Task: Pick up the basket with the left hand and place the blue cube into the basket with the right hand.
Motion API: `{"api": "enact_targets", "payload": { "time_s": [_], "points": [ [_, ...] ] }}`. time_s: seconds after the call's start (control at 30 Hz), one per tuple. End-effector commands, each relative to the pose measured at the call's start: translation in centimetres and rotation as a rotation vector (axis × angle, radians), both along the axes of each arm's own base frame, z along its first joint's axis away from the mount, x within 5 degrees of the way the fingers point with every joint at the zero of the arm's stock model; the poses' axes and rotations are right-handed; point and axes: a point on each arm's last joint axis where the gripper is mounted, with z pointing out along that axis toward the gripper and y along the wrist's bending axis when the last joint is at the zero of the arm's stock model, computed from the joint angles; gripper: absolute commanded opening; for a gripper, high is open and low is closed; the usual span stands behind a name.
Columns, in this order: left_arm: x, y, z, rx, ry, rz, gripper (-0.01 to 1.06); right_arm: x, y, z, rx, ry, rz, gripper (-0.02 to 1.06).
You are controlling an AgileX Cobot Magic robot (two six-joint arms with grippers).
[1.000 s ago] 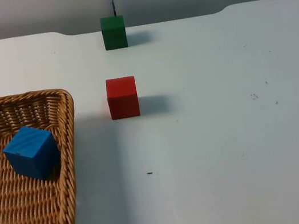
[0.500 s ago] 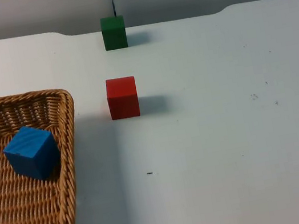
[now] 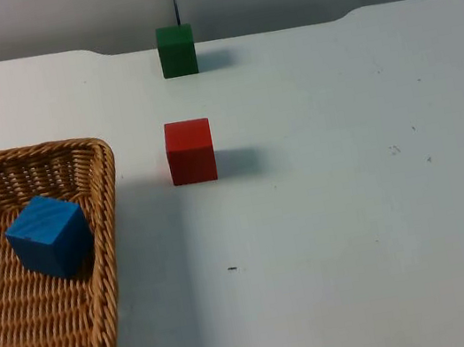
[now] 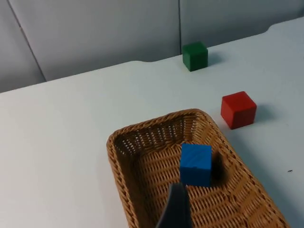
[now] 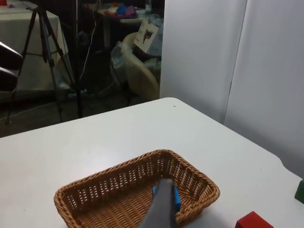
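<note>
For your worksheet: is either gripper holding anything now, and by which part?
Nothing is seen held. The blue cube lies loose in the basket, which sits on the table; no fingers touch either.

The basket (image 3: 93,252) runs off the top view's left and bottom edges, so its left side is cut away. In the right wrist view a fingertip (image 5: 160,204) covers most of the blue cube (image 5: 176,198), and the red cube (image 5: 254,221) and green cube (image 5: 299,191) are clipped by the edge. Both grippers are part open.
</note>
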Motion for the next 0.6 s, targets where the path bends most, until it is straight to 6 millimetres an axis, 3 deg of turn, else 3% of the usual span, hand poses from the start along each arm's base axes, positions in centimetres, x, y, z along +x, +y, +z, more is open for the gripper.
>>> {"api": "enact_targets", "payload": {
  "time_s": [0.0, 0.2, 0.57],
  "points": [
    [-0.9, 0.4, -0.4, -0.033, 0.009, 0.051, 0.67, -0.1, 0.0, -0.1, -0.011, -0.004, 0.003, 0.74],
    [-2.3, 0.8, -1.0, -0.003, 0.004, 0.079, 0.67, -0.1, 0.0, -0.1, -0.014, -0.002, 0.003, 0.74],
    [-2.2, 1.3, -2.1, -0.032, 0.048, 0.156, 0.67, -0.1, 0.0, -0.1, -0.017, -0.002, 0.003, 0.74]
  ]
}}
